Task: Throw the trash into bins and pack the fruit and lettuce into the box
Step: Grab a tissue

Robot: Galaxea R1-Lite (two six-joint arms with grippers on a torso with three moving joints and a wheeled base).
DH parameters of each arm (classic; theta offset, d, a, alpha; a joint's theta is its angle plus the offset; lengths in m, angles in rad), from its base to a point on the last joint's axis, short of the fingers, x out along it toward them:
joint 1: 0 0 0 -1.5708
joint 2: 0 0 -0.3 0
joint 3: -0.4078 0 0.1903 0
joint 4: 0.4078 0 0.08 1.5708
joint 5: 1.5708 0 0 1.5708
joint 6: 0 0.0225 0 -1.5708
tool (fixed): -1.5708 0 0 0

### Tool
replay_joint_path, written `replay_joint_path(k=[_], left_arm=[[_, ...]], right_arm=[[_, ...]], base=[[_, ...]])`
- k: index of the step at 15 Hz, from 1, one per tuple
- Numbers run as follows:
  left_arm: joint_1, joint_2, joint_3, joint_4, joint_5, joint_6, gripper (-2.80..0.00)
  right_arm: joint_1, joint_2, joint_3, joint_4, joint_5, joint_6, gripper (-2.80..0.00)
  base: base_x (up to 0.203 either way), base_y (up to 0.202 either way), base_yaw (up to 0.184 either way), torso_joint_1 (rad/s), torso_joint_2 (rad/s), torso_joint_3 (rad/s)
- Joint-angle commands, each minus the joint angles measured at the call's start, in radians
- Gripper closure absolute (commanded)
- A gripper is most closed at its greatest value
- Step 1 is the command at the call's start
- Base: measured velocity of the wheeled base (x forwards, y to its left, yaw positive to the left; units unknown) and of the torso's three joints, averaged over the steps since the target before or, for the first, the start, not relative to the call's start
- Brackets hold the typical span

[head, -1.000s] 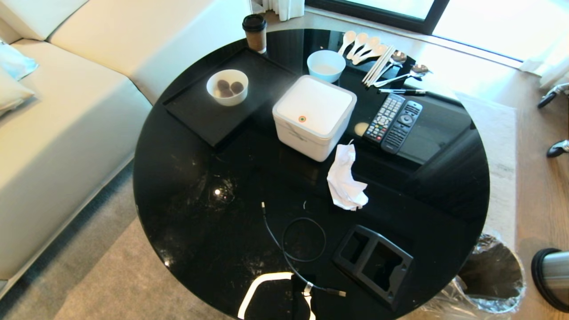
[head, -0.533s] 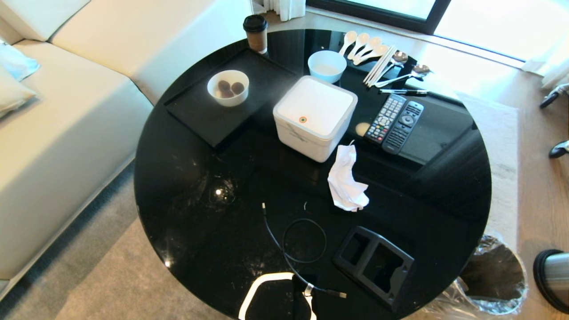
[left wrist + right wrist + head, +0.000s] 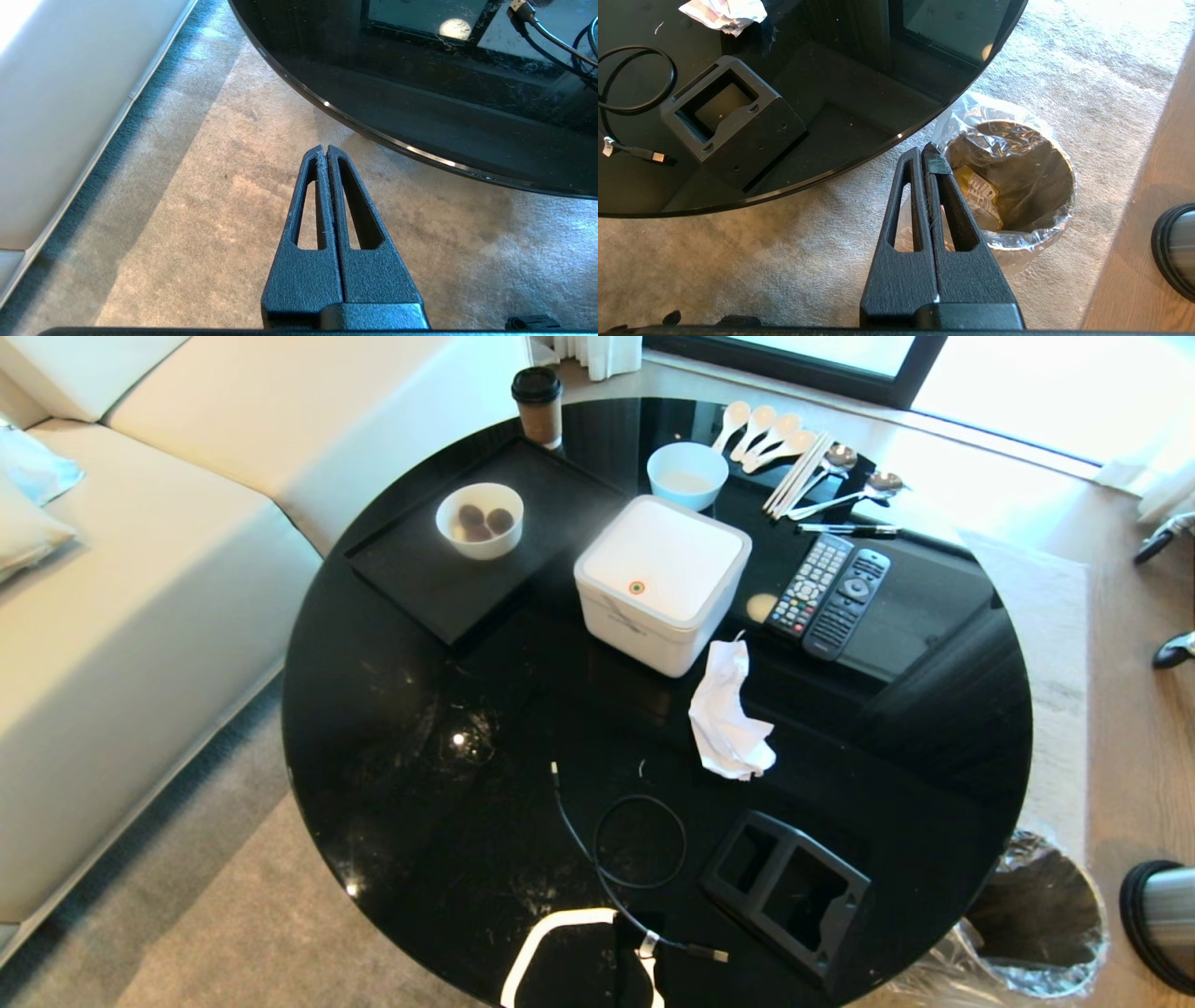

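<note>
Head view: round black table (image 3: 392, 709) with the closed white box (image 3: 661, 581) near its middle, lid marked by a small round orange-and-green sticker.
A crumpled white tissue (image 3: 726, 714) lies just beside the box. The left gripper (image 3: 326, 150) hangs over the carpet (image 3: 196, 200), fingers pressed together and empty. The right gripper (image 3: 926, 151), likewise closed on nothing, hangs beside a lined steel bin (image 3: 1057, 154) holding a yellow wrapper (image 3: 978, 193) whose white print is unreadable.
</note>
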Motion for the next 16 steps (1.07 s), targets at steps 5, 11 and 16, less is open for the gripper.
replay_joint_path(k=[5,11,16], left_arm=[[0.001,0.001,0.0,0.0,0.0,0.001,0.0],[0.0,0.001,0.0,0.0,0.0,0.001,0.0],[0.001,0.001,0.0,0.0,0.0,0.001,0.0]], right_arm=[[0.0,0.001,0.0,-0.008,-0.001,-0.032,0.0],[0.003,0.181,-0.173,-0.009,0.075,-0.086,0.0],[0.007,0.564,-0.421,-0.011,0.222,-0.254,0.0]], base=[[0.0,0.0,0.0,0.0,0.0,0.0],[0.0,0.0,0.0,0.0,0.0,0.0],[0.0,0.0,0.0,0.0,0.0,0.0]])
